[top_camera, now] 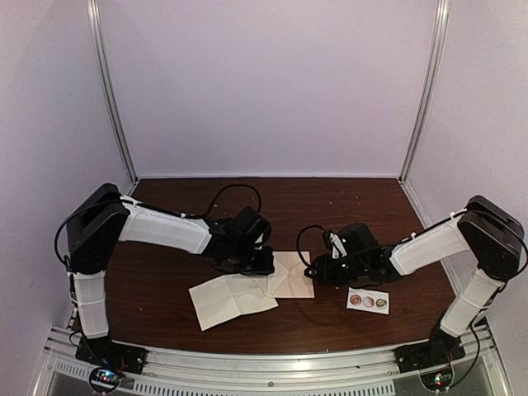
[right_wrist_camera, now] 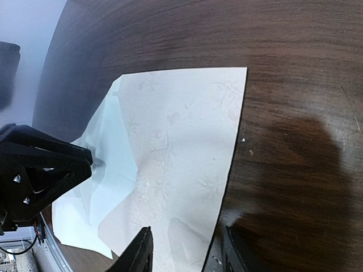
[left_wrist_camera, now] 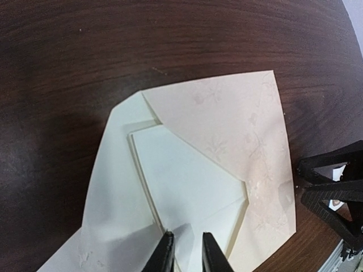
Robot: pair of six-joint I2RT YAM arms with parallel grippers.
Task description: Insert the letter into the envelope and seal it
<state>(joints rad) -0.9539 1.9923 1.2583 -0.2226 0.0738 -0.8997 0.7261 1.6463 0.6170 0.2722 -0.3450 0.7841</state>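
The pale tan envelope (top_camera: 290, 276) lies flat at the table's middle; its flower-patterned face shows in the left wrist view (left_wrist_camera: 238, 130) and the right wrist view (right_wrist_camera: 181, 141). The whitish letter (left_wrist_camera: 187, 187) is tucked partly under the envelope's V-shaped opening, and the rest of the sheet (top_camera: 231, 301) trails out to the left. My left gripper (top_camera: 254, 266) is nearly closed, with a raised fold of the letter between its fingertips (left_wrist_camera: 186, 235). My right gripper (top_camera: 316, 271) is open and straddles the envelope's right edge (right_wrist_camera: 187, 238), one finger over the envelope and one over the table.
A small white strip with three round stickers (top_camera: 367, 301) lies on the dark wooden table (top_camera: 330, 206), to the right of the envelope and near my right arm. White walls with metal posts close in the back and sides.
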